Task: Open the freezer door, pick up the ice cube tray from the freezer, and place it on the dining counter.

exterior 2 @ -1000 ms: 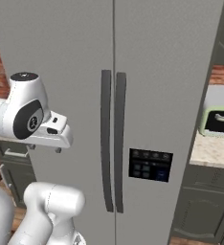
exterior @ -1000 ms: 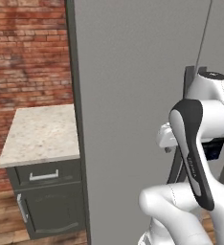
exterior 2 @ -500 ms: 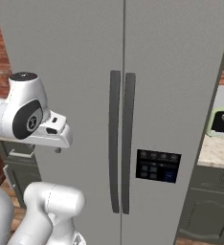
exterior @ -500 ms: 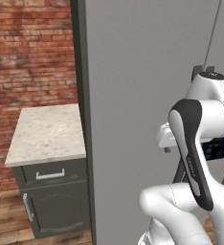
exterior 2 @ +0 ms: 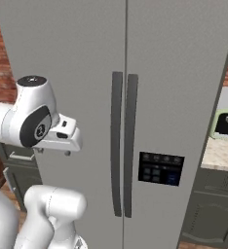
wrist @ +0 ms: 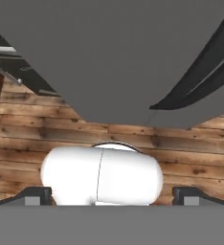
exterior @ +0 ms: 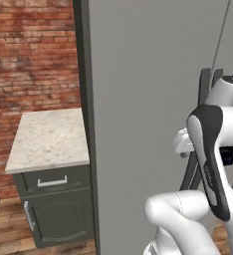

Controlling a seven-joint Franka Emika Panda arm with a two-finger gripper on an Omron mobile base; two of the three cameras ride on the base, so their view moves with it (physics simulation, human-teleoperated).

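While the gripper (wrist: 112, 194) is held with its jaws spread wide and nothing between them, well short of the freezer door (exterior 2: 67, 73), the long dark handle (exterior 2: 116, 143) could be missed, or the neighbouring door's handle (exterior 2: 130, 146) caught instead. With both doors of the freezer (exterior: 153, 89) shut, its contents are hidden, so the ice cube tray's place cannot be told.

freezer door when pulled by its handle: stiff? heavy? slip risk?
The freezer door is a tall flat panel, so probably rigid and fairly heavy to swing. Its handle is long, smooth and slightly curved; the fingers could slide along it. It looks fully shut, so expect initial resistance.
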